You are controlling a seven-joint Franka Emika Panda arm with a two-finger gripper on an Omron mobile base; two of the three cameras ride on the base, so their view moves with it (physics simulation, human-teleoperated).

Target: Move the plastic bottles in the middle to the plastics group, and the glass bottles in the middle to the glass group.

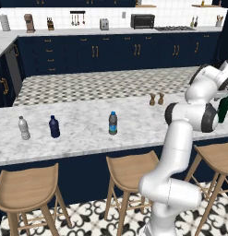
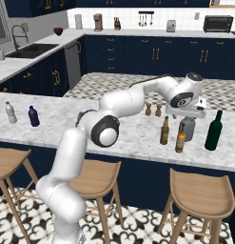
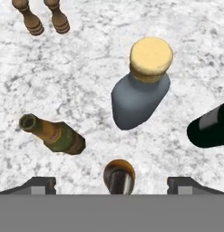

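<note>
Left base view shows the marble counter (image 1: 87, 133) with three small bottles standing on it. From left to right they are a pale whitish bottle (image 1: 24, 128), a dark blue bottle (image 1: 54, 126) near it, and, well apart from these two, a greyish bottle with a blue cap (image 1: 113, 123). Farther right, two small wooden shakers (image 1: 156, 98) stand side by side.

On the right part of the counter, the right base view shows two amber bottles (image 2: 164, 130) (image 2: 180, 138), upright and near each other, then a grey-blue bottle with a tan stopper (image 2: 187, 128) just behind them, and a dark green wine bottle (image 2: 214, 130) at the far right.

The gripper (image 3: 112, 183) hangs above this group. In the hand view its two fingertips (image 3: 41, 184) stand wide apart, on both sides of the mouth of one amber bottle, and they do not touch it. The gripper holds nothing.
</note>
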